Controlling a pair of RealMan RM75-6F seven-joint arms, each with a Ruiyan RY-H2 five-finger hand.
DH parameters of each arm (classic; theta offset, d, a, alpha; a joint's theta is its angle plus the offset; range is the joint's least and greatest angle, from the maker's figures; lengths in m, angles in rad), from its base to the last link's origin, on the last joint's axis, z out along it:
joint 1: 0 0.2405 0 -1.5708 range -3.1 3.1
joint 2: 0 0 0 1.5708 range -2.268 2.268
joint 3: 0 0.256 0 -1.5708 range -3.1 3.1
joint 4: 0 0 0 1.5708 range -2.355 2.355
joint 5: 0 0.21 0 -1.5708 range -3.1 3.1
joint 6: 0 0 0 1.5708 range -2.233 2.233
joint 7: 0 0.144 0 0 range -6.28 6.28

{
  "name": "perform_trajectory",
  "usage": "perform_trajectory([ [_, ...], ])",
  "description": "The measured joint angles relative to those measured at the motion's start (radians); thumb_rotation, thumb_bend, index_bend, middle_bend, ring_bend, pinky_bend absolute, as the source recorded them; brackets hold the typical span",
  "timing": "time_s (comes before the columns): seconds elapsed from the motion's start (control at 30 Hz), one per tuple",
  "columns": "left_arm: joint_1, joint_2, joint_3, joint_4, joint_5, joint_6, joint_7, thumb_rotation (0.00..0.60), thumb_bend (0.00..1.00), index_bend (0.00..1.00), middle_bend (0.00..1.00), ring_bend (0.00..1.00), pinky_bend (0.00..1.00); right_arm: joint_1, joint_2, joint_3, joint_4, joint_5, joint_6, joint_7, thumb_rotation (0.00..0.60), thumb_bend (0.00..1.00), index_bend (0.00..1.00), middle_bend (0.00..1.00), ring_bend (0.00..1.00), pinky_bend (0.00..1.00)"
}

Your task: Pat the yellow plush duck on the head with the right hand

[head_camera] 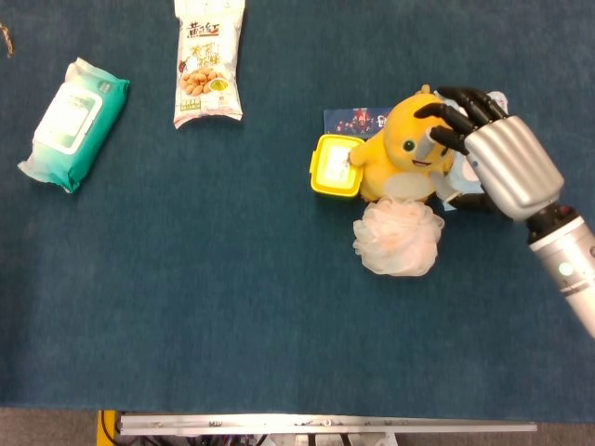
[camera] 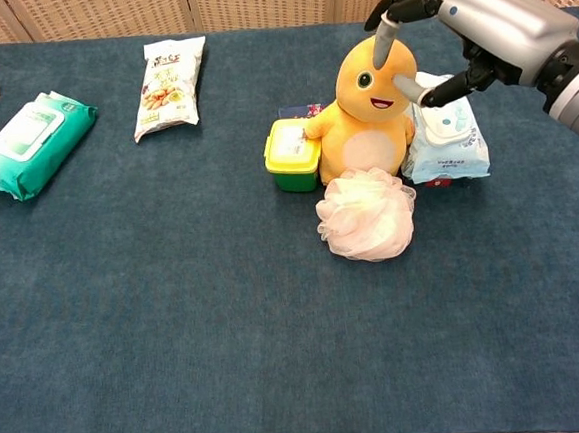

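The yellow plush duck (head_camera: 402, 149) (camera: 366, 110) sits upright at the right of the table, facing the front. My right hand (head_camera: 483, 153) (camera: 455, 23) hovers over its head with fingers spread and bent down. In the chest view the fingertips (camera: 384, 43) are at the top of the head; whether they touch it is unclear. The thumb points at the duck's cheek. The hand holds nothing. My left hand is in neither view.
A yellow-lidded green box (head_camera: 333, 167) (camera: 292, 154) stands against the duck's side. A pink bath pouf (head_camera: 398, 237) (camera: 366, 213) lies before it, a blue wipes pack (camera: 447, 136) beside it. A teal wipes pack (head_camera: 72, 121) and a snack bag (head_camera: 208, 63) lie far left.
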Motion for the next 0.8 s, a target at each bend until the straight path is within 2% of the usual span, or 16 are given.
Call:
perform_trajectory([
  [0.2,0.0,0.003,0.0,-0.003,0.0,0.0,-0.003,0.6,0.08,0.34,0.25,0.14,0.27,0.01,-0.028,0.007,0.025,0.009,-0.007,0.06,0.6,0.17,0.41,0.18,0.05,0.01],
  [0.3,0.001,0.004,0.001,-0.005,0.002,0.001,-0.003,0.6,0.08,0.34,0.26,0.14,0.27,0.019,-0.026,0.008,0.024,0.029,-0.033,0.09,0.6,0.28,0.41,0.17,0.04,0.0],
  [0.43,0.001,0.004,0.002,-0.008,0.003,0.001,0.0,0.6,0.08,0.34,0.26,0.14,0.27,0.027,-0.036,0.009,0.028,0.067,-0.04,0.07,0.6,0.47,0.41,0.16,0.04,0.0],
  [0.67,0.001,0.007,0.002,-0.011,0.0,-0.002,0.0,0.6,0.08,0.34,0.26,0.14,0.27,0.046,-0.076,0.015,0.056,0.1,-0.033,0.028,0.6,0.51,0.41,0.16,0.04,0.0],
  [0.8,0.001,0.008,0.002,-0.012,0.0,-0.003,-0.002,0.6,0.08,0.34,0.26,0.14,0.27,0.06,-0.104,0.016,0.09,0.08,-0.027,-0.002,0.6,0.53,0.41,0.16,0.04,0.0],
])
